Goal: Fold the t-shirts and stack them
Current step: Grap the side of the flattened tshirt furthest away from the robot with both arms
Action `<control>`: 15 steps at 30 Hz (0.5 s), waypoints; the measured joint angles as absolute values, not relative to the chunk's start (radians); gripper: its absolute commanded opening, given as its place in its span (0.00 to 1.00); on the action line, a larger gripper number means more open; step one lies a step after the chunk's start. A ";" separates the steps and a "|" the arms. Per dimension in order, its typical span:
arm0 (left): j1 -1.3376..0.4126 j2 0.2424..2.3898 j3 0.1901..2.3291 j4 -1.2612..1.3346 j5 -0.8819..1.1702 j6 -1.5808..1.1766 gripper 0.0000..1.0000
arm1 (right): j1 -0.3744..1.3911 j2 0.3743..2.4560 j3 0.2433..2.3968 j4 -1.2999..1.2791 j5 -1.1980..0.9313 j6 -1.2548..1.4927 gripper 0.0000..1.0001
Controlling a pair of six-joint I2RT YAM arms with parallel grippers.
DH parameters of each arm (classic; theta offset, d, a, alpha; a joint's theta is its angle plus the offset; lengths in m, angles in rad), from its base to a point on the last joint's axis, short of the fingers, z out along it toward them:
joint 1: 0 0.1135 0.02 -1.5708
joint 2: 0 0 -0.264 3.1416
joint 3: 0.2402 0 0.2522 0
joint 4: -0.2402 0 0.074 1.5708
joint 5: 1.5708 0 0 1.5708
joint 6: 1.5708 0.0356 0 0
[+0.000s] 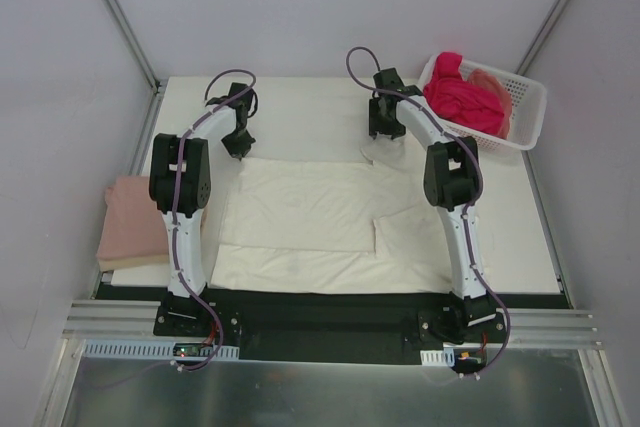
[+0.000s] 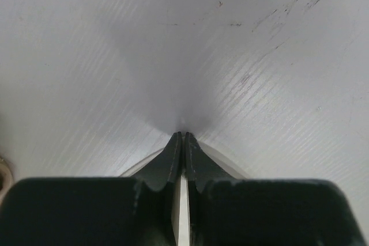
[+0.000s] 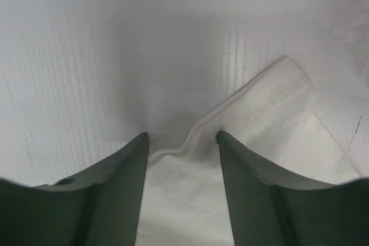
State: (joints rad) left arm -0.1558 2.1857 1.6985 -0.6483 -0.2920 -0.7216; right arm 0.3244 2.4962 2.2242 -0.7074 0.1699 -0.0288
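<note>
Shirts sit in three spots as seen from above. The cream-white t-shirt [image 1: 310, 217] lies spread flat across the middle of the tabletop [image 1: 300, 107], its lower hem along the near edge and one part folded over itself toward the right. The dusty pink t-shirt [image 1: 135, 217] is a folded rectangle at the left edge. In the far right corner stands a white lattice basket [image 1: 530, 112] with a magenta t-shirt [image 1: 460, 97] heaped in it and a bit of a peach t-shirt [image 1: 498, 87] showing behind. The left gripper [image 1: 237, 147] is down at the far left corner of the cream shirt. The right gripper [image 1: 382, 147] is down at its far right corner, just beside the basket.

From the left wrist, the two dark fingers [image 2: 167, 165] of the left gripper [image 2: 183, 135] are pressed tight together with no gap at the tips. A thin sliver of cream-white t-shirt [image 2: 180, 223] shows between them lower down, and the pale cloth edge rises to the tips on both sides, so they pinch the shirt's edge. Scratched white tabletop [image 2: 115, 56] lies beyond.

From the right wrist, the right gripper [image 3: 182, 136] has its fingers [image 3: 124, 182] clearly apart. A raised ridge of the cream-white t-shirt [image 3: 271, 113], at its stitched hem, sits between them, not clamped. The shirt's corner points toward the far right over the bare tabletop [image 3: 86, 56].
</note>
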 measured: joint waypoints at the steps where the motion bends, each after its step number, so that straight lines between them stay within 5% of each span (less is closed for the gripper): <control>1: -0.156 2.184 1.696 -0.647 -0.292 -0.722 0.00 | 0.324 2.490 2.212 -0.702 0.173 -0.026 0.32; 8: -0.156 2.162 1.664 -0.631 -0.288 -0.722 0.00 | 0.324 2.447 2.142 -0.692 0.183 -0.002 0.01; 15: -0.156 2.104 1.593 -0.646 -0.272 -0.722 0.00 | 0.325 2.398 2.065 -0.644 0.178 0.008 0.01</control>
